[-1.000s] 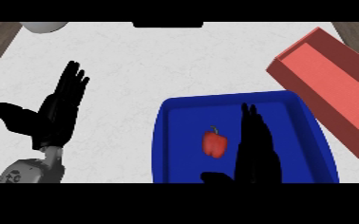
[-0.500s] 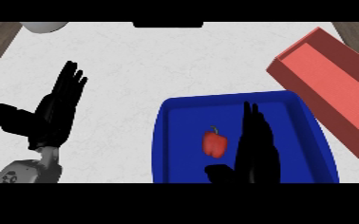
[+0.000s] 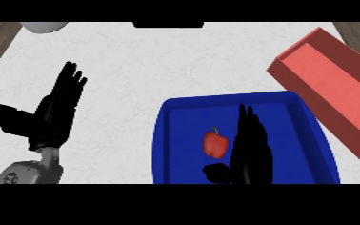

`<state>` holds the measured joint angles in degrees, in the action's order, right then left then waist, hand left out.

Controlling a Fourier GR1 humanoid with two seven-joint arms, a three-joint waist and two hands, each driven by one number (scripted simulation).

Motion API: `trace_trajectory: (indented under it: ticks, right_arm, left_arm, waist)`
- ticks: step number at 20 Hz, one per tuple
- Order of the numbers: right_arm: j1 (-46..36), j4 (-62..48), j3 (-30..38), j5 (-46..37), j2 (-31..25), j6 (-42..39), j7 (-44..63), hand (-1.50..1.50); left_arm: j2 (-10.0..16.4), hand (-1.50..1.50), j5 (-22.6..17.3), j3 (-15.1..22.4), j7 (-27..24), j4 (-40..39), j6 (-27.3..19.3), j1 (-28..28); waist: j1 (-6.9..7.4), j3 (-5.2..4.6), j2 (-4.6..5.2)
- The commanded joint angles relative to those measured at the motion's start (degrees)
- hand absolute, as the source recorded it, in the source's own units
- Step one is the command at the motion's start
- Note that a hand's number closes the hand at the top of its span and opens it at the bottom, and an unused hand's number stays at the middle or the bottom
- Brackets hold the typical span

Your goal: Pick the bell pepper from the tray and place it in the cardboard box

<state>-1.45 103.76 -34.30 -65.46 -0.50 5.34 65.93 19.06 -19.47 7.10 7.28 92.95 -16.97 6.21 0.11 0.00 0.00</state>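
A small red bell pepper with a green stem lies in the middle of the blue tray. My right hand hovers over the tray just to the pepper's right, fingers straight and pointing away from me, thumb low beside the pepper; it holds nothing. The cardboard box, reddish with an open top, lies at the right edge beyond the tray. My left hand rests open at the left, fingers up, well away from the tray.
A pale round object sits at the far left corner of the white counter. A dark object shows at the far edge in the middle.
My right hand has slid slightly left toward the pepper and a little farther over the tray. The pepper, the tray, the box and my left hand are where they were.
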Motion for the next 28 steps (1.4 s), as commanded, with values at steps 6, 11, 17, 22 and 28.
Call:
trace_trajectory:
  ticks: [6, 11, 17, 22, 28]
  right_arm:
    - [-2.0, -3.4, 3.0, 3.7, 0.5, 3.1, 5.0, -1.5]
    - [0.9, -2.4, -1.9, -0.1, 0.5, 4.0, 7.7, -1.5]
    - [-1.4, -8.5, -3.3, 0.3, 0.5, 8.9, 7.9, -1.5]
    - [0.3, -8.8, 1.0, -1.3, -0.6, 3.8, -2.0, 1.5]
    - [-2.4, -10.5, 1.6, -6.0, 0.4, 2.6, -0.9, 1.5]
  left_arm:
    - [-1.3, 0.0, 0.9, -1.2, 2.2, 1.5, 0.5, 0.4]
    - [-3.2, 0.0, 2.9, -0.4, 0.5, 1.9, 0.8, -1.9]
    - [-3.5, 0.0, 4.3, -1.0, 2.9, 2.8, 1.1, -1.2]
    - [-5.3, 0.0, 5.3, -3.5, -0.6, -1.7, 3.4, 0.3]
    - [-4.5, 0.0, 3.8, -6.5, -0.3, -6.1, 6.6, 3.4]
  waist:
    - [0.02, 0.01, 0.01]
    - [-0.08, -0.01, -0.06]
    - [0.17, 0.01, -0.05]
    - [-0.21, 0.0, -0.02]
    - [-0.35, -0.02, 0.05]
